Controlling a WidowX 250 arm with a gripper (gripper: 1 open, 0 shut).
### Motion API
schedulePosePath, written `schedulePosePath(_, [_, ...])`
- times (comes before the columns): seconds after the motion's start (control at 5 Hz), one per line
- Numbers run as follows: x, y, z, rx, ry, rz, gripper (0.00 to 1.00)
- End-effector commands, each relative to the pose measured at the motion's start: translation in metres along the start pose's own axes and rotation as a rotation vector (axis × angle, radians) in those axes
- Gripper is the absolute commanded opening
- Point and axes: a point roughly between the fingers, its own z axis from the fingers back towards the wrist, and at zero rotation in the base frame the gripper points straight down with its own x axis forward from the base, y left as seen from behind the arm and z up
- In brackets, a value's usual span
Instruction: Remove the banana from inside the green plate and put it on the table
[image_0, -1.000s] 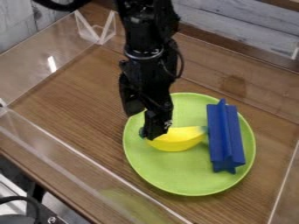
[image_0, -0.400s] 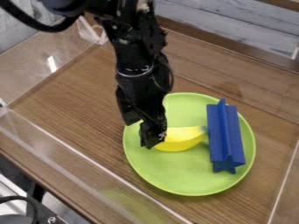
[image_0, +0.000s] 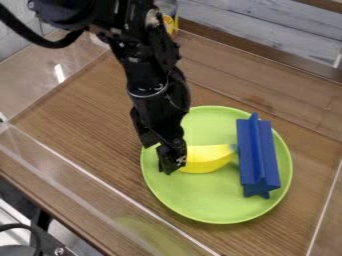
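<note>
I see the banana (image_0: 207, 158) on the green plate (image_0: 201, 202), just right of my gripper (image_0: 171, 160) and left of the blue ridged block (image_0: 258, 158); my fingers are spread wide, and the dark gripper hides the banana's left end, so I can't tell whether they touch it

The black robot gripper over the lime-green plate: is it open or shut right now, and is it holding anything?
Black gripper: open, beside the yellow toy banana; no grip on it can be seen.
</note>
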Motion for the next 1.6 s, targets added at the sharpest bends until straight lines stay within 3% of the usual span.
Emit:
schedulePosePath(0.0, [0.003,0.005,-0.001,0.002,-0.035,-0.012,1.00])
schedulePosePath(0.6, [0.000,0.006,-0.013,-0.028,-0.050,-0.028,1.00])
schedulePosePath(1.4, [0.003,0.006,-0.016,-0.055,-0.062,-0.021,1.00])
